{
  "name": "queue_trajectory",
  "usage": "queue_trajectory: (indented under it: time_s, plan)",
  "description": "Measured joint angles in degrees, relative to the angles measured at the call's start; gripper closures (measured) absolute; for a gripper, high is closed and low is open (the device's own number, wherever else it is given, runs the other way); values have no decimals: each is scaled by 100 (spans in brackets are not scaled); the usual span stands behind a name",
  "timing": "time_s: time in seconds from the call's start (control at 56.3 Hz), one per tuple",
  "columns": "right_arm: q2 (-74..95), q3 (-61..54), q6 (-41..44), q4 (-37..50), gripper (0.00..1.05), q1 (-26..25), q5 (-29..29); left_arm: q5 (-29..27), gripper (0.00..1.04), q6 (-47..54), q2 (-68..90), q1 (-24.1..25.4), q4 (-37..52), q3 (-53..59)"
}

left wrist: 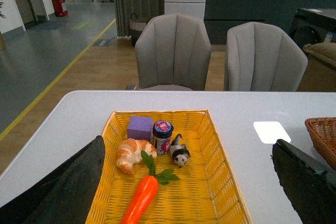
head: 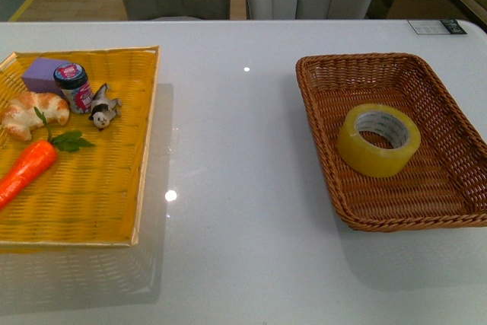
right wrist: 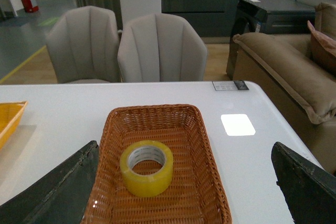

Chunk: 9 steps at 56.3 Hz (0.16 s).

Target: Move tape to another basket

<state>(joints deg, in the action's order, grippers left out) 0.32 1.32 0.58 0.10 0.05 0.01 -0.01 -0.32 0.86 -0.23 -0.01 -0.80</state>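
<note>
A white bench [head: 243, 188] carries 2 woven containers set well apart. In the front view, the tape [head: 378, 139], a wide yellowish roll with a white core, lies inside the brown wicker basket [head: 319, 104] on the right, tilted slightly with its hole facing up and toward the camera. On the left sits a flat yellow tray [head: 99, 195]. It holds a purple block [head: 42, 74], a small jar [head: 74, 85] with a blue lid beside it, a croissant [head: 30, 112], a black and white animal figure [head: 103, 108], and a toy carrot [head: 27, 173] with green leaves. Neither arm appears in this view.

The left wrist view looks across the yellow tray [left wrist: 215, 150] from above and shows the same 5 items, plus a corner of the basket [left wrist: 323, 137] at the picture's edge. The tape is out of sight here. The left hand [left wrist: 189, 182] is released, its 2 dark fingers [left wrist: 68, 187] spread wide at either side of the picture, holding nothing.

The right wrist view looks down on the basket [right wrist: 110, 145] with the tape [right wrist: 146, 167] resting near its middle, and only an edge of the yellow tray [right wrist: 10, 119] shows. The right hand [right wrist: 184, 187] is also released, fingers [right wrist: 63, 192] far apart and clear of the basket.

Both wrist views show 2 grey chairs [left wrist: 173, 51] behind the bench, cut off at the top in the front view. All 3 views show part of a tan sofa [right wrist: 283, 66].
</note>
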Motion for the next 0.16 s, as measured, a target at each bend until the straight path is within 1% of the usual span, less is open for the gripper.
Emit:
queue_trajectory:
  time_s: [0.16]
  plan:
    - [0,-2,0,0,9,0,0,2,9,0,0,0,0,0]
